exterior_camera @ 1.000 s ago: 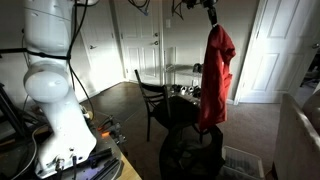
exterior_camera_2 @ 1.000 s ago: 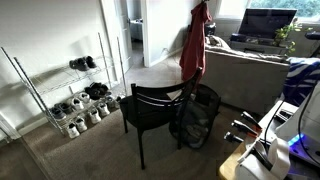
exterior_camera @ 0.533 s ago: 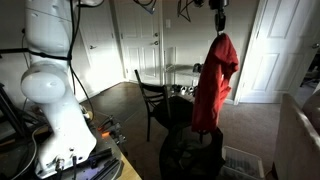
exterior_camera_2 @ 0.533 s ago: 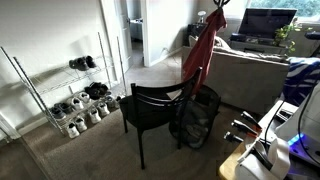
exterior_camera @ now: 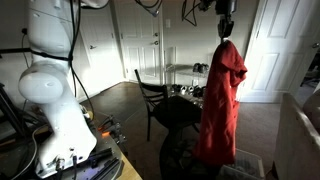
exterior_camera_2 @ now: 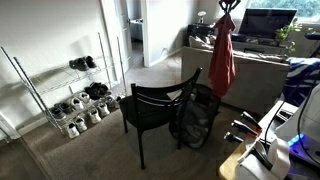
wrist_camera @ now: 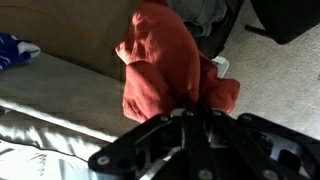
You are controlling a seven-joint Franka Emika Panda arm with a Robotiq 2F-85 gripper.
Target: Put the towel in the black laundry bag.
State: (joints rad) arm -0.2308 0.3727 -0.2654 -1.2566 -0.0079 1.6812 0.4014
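A red towel [exterior_camera: 222, 100] hangs long and limp from my gripper [exterior_camera: 226, 36], which is shut on its top end high in the air. It also shows in the other exterior view [exterior_camera_2: 222, 58] under the gripper [exterior_camera_2: 229, 14]. The black laundry bag [exterior_camera_2: 196, 117] stands open on the floor beside a black chair; in one exterior view [exterior_camera: 180, 155] the towel's lower end hangs in front of it. In the wrist view the towel [wrist_camera: 165, 60] drapes down from the shut gripper [wrist_camera: 190, 108].
A black chair [exterior_camera_2: 150, 105] stands next to the bag. A grey sofa [exterior_camera_2: 260, 75] runs behind it, also in the wrist view [wrist_camera: 50, 100]. A wire shoe rack [exterior_camera_2: 70, 95] stands by the wall. A white basket [exterior_camera: 245, 163] lies by the bag.
The gripper has carried the towel sideways, away from the chair and towards the sofa. The towel has swung and now hangs straighter and lower.
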